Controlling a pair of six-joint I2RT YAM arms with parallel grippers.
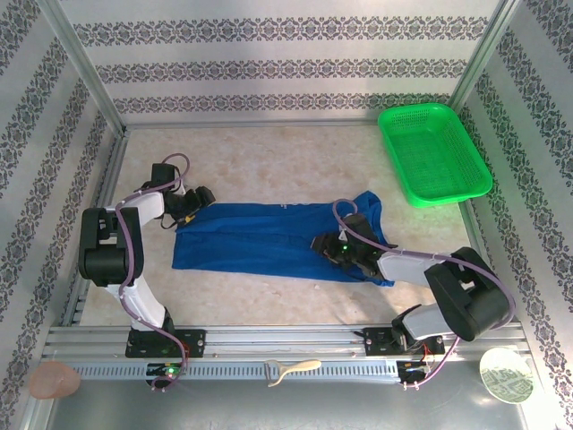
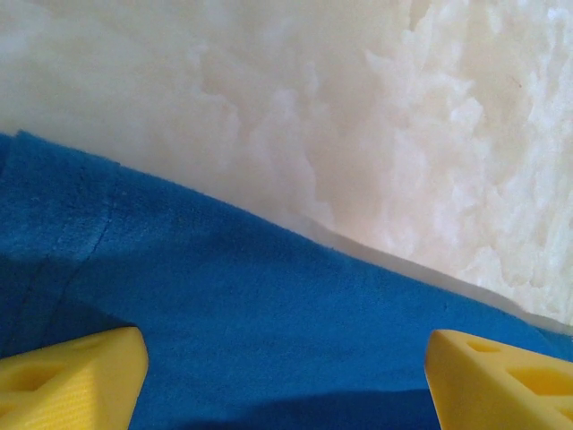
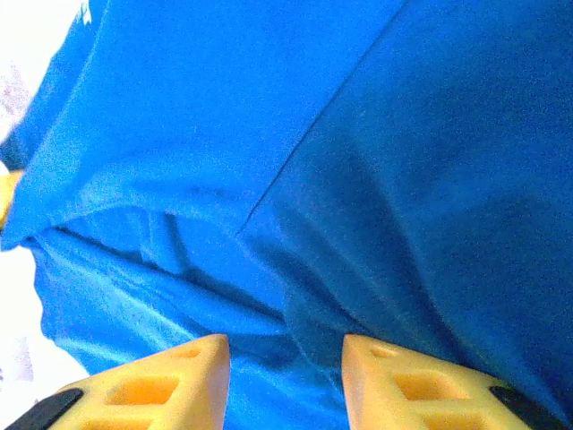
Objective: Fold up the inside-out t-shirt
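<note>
Left tool (image 2: pixel 286 358), wide open, and right tool (image 3: pixel 286 358), half open, sit over opposite ends of the t-shirt (image 1: pixel 260 237), which lies lengthwise left-to-right.

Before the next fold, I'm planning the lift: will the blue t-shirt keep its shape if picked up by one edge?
Probably not: the t-shirt lies in soft creases, so it would likely droop. It lies flat and thin, so probably light.
</note>
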